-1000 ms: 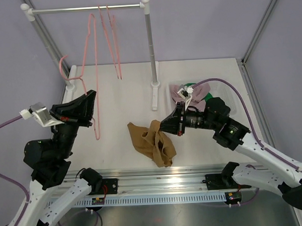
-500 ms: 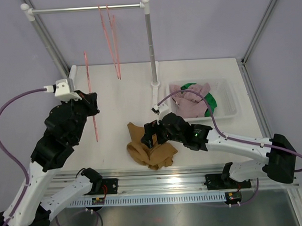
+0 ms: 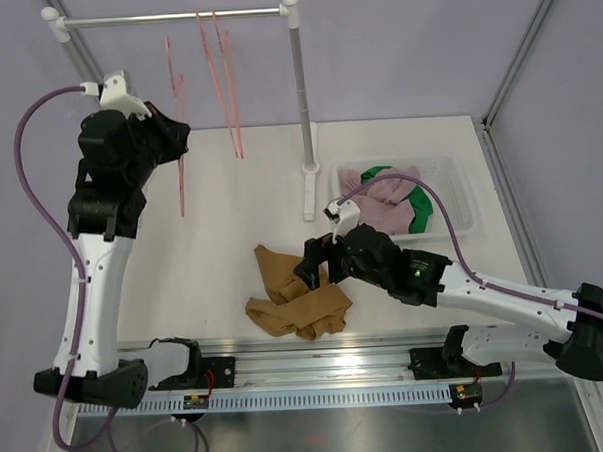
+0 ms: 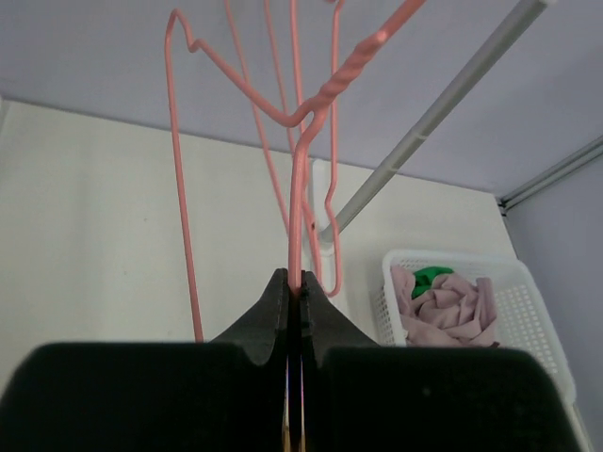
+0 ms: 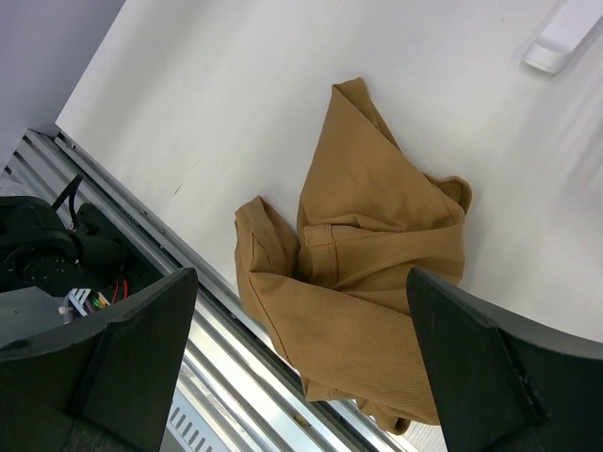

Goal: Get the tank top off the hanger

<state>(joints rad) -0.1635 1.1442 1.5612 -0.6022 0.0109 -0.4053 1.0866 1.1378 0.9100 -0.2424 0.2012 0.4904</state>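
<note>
I am watching the left claw (image 4: 294, 282) pinching the thin pink wire hanger (image 4: 298, 217) between closed fingers. It is raised near the grey metal rail (image 3: 132, 19), where two more pink hangers (image 3: 216, 80) are hanging. The crumpled tan ribbed tank top (image 5: 363, 264) is lying off the hanger on the white bench (image 3: 221, 219), near its front edge. The right claw (image 5: 301, 278) is hovering over it, spread wide and gripping nothing.
</note>
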